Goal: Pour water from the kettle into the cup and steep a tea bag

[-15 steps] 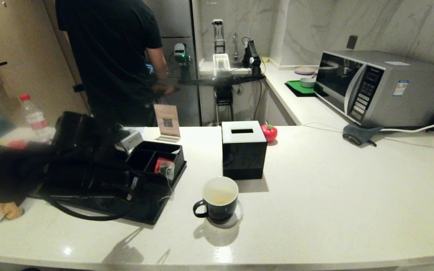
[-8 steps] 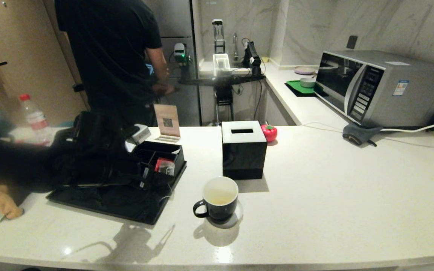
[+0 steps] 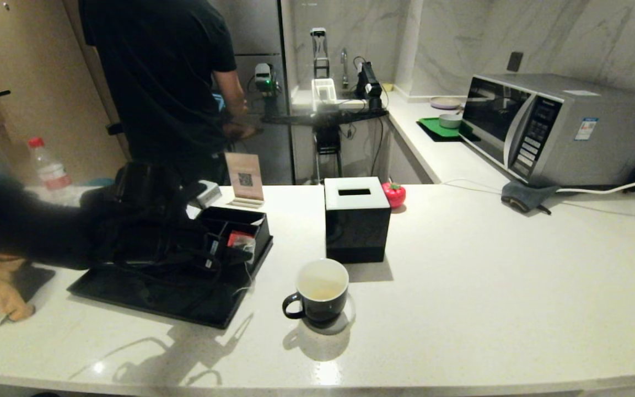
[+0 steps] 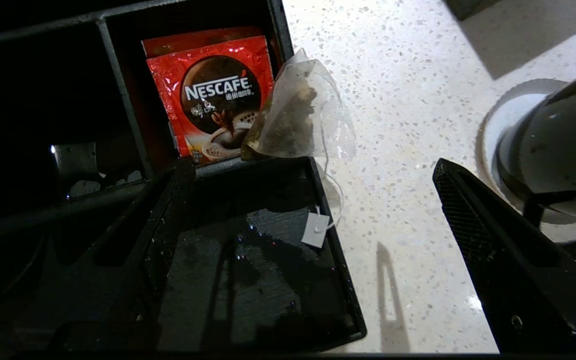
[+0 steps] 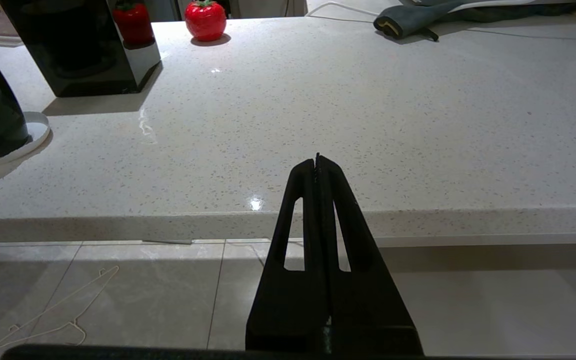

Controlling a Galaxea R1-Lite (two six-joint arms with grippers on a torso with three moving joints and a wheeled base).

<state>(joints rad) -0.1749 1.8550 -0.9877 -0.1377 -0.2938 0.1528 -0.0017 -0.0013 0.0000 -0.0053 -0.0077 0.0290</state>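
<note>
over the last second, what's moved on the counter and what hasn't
The left arm has swung in over the black tray, carrying the left gripper toward the tea bag at the organizer's edge. Its fingers are open and hold nothing. The cup, tissue box and tea bag stayed put; the right gripper is parked in front of the counter edge.

kitchen — microwave (image 3: 560, 129) | stone counter (image 3: 488, 286) | sink tap (image 3: 344, 58)

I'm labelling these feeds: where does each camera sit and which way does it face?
Head: high on the robot, facing forward and down over the counter; left arm shows.
Left wrist: behind the open left gripper, facing the tea bag and black tray.
Right wrist: in front of the counter edge, behind the shut right gripper.
All three show the cup.
</note>
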